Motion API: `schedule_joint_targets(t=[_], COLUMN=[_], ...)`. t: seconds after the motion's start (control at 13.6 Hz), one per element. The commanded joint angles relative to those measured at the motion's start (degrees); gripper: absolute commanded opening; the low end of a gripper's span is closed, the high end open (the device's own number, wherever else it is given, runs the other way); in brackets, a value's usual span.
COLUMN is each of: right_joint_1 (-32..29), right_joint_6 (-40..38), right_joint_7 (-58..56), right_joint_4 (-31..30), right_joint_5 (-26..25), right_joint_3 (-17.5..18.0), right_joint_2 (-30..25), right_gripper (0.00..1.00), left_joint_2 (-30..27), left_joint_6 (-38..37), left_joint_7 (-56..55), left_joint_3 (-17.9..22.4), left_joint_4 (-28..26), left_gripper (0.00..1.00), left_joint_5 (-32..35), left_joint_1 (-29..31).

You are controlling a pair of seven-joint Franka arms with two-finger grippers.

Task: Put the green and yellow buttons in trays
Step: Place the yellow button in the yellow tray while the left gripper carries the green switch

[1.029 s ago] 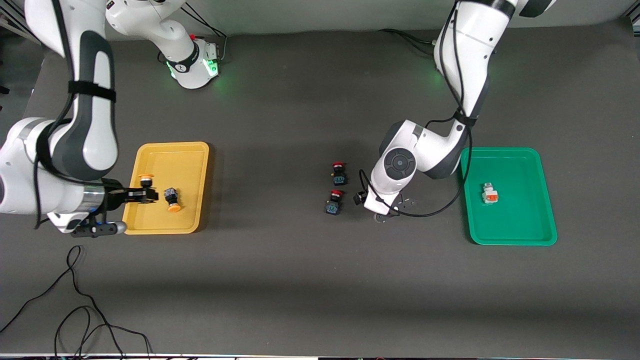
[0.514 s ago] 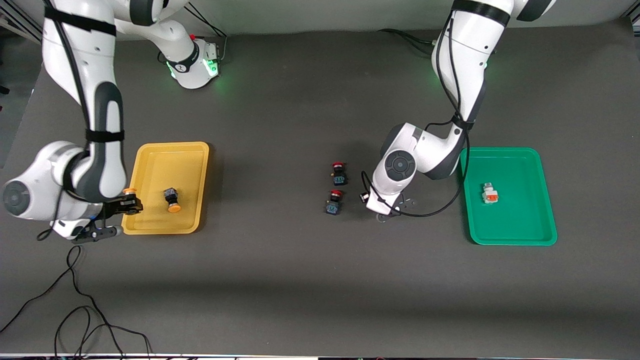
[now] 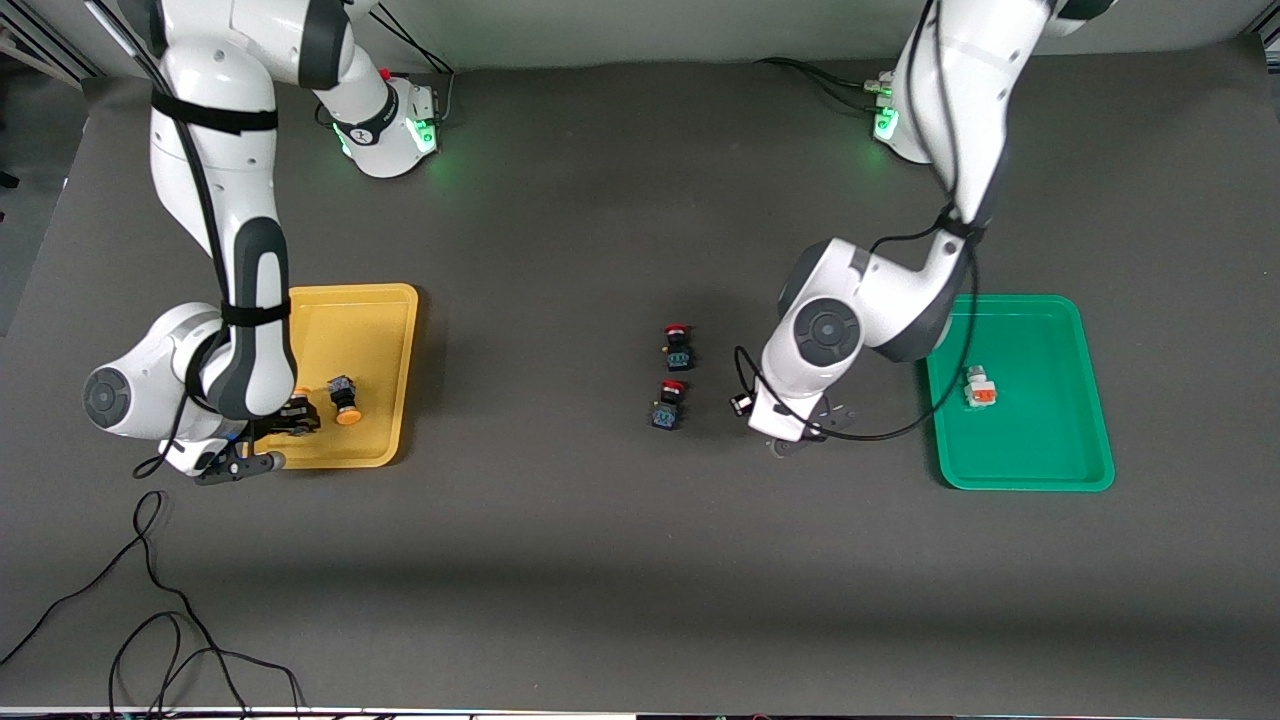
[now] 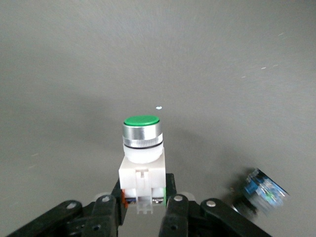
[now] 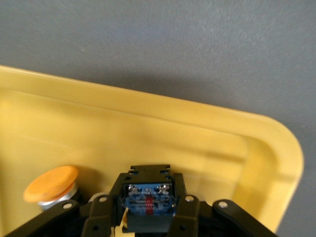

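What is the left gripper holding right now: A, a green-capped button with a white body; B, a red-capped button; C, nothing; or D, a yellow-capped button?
A: in the left wrist view the left gripper has its fingers shut on the green-capped button, gripping its white body.

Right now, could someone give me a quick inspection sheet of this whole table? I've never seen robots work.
Surface: dark grey table mat.
Job's things: yellow tray holds one yellow-capped button; green tray holds one whitish button.
Clutter: two red-capped switches mid-table.
Grippers: right gripper shut on a dark button over the yellow tray; left gripper shut on a green-capped button beside the red-capped switches.
Cables: black cable loops on the mat near the front camera.
Surroundings: green lights at both arm bases.
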Motion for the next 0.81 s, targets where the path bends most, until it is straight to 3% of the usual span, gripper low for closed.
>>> schedule_joint_targets(t=[0.0,0.07,0.22,0.37,0.73], right_joint_1=[0.93,0.84,1.10,2.85,15.76], right_joint_6=[-0.09,-0.27,-2.01,-8.41,-30.11], right_joint_7=[-1.60,-1.77,-1.43,-0.81,8.59], right_joint_4=[0.15,0.06,0.41,1.37,11.47], right_joint_5=[2.06,1.97,1.45,-0.21,-9.63], right_joint_3=[-0.54,-0.63,-1.77,-5.53,-22.30], right_joint_2=[-0.07,-0.60,-2.09,-4.99,-8.51], right_gripper=[0.63,0.98,1.00,1.00,1.00], left_joint_2=[-6.19,-8.12,-11.12,-13.75,-20.18], left_joint_6=[-10.91,-13.03,-18.56,-24.19,-23.00], left_joint_7=[5.55,8.18,15.38,23.37,47.01], left_joint_3=[-0.15,-0.15,-0.15,-0.06,0.03], left_joint_4=[3.12,2.95,2.78,1.47,-8.81], left_gripper=[0.05,0.03,0.03,0.03,0.03], left_joint_5=[0.01,-0.26,-0.44,-0.35,4.73], left_joint_1=[3.24,4.91,9.29,14.21,29.68])
